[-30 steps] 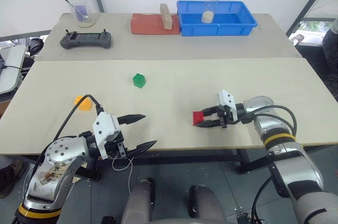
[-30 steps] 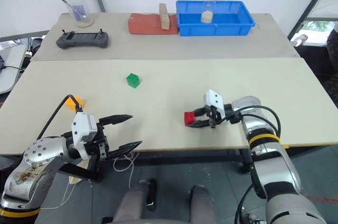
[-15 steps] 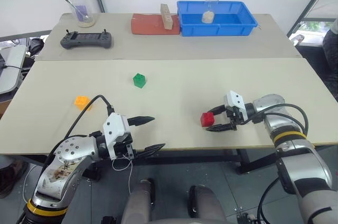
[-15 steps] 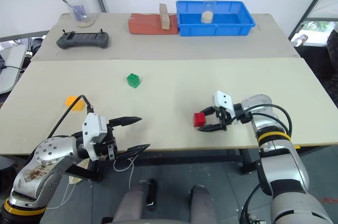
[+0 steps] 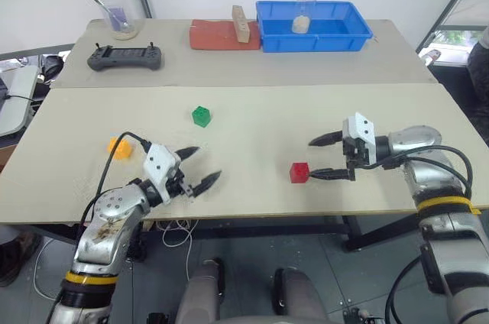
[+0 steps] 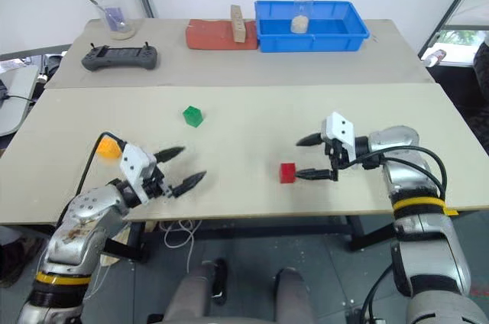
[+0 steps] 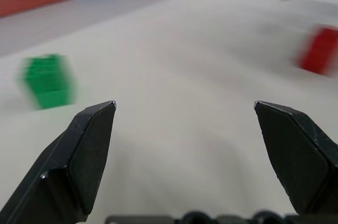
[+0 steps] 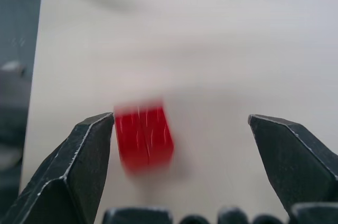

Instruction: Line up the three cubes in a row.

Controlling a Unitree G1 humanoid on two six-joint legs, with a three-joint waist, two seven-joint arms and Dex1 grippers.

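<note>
The three cubes lie apart on the near table. The green cube (image 5: 201, 116) sits toward the middle, the orange-yellow cube (image 5: 118, 147) at the left, and the red cube (image 5: 299, 173) close to the front edge. My right gripper (image 5: 312, 159) is open just right of the red cube and slightly above it, its fingers apart from it. The right wrist view shows the red cube (image 8: 143, 138) free beside one fingertip (image 8: 95, 139). My left gripper (image 5: 205, 164) is open over the table, right of the orange-yellow cube and short of the green cube (image 7: 48, 81).
On the far table stand a blue bin (image 5: 359, 34) holding a glass jar (image 5: 307, 3), a red mat (image 5: 218, 35) with a tan wooden block (image 5: 241, 24), a black controller (image 5: 124, 56) and a glass cup with a spoon (image 5: 118, 18).
My right gripper opened, let go of the red cube on the table, and drew up and to the right. My left gripper moved forward from the table's front edge over the tabletop.
</note>
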